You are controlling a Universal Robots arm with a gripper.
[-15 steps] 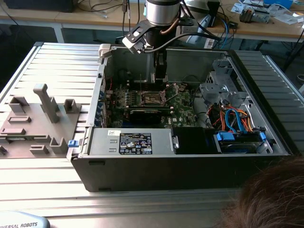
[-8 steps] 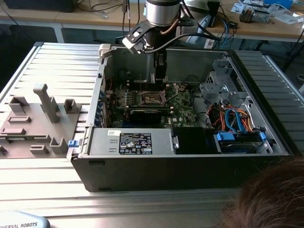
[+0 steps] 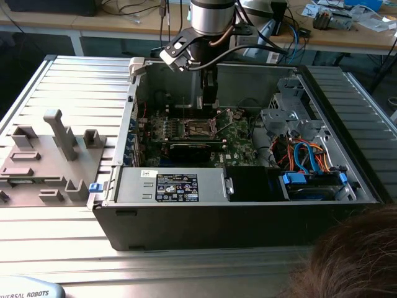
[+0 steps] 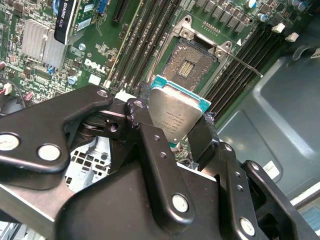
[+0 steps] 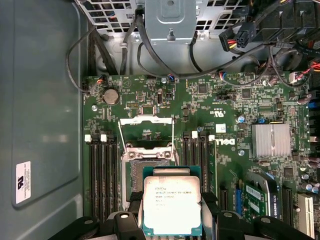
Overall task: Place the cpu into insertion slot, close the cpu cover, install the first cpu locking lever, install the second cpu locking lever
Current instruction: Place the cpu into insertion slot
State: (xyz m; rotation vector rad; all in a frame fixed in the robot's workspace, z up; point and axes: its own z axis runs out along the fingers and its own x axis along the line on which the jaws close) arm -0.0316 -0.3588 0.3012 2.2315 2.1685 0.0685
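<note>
The gripper [image 5: 171, 200] is closed on the chip [image 5: 172, 212], pinching two opposite edges with the silver top facing up. The chip hangs over the near edge of the open socket [image 5: 131, 175]. Its cover [image 5: 147, 120] is flipped up at the socket's far edge, on the green board [image 5: 225, 105] inside the computer case [image 3: 248, 214].

There was one cpu [image 5: 172, 210], one insertion slot [image 4: 187, 64] and one cpu cover [image 5: 147, 119]. One claw [image 5: 172, 197] showed, with two black fingers [image 4: 202, 140]. There was one green motherboard [image 5: 200, 110], one open computer case [image 3: 186, 230] and one slatted bench [image 3: 80, 81]. The board carried one finned heatsink [image 5: 271, 140], one coin battery [image 5: 111, 96] and two banks of memory slots [image 5: 105, 175]. One power supply [image 3: 177, 185], one grey fixture tray [image 3: 43, 167] and one person's head [image 3: 360, 261] completed the count
</note>
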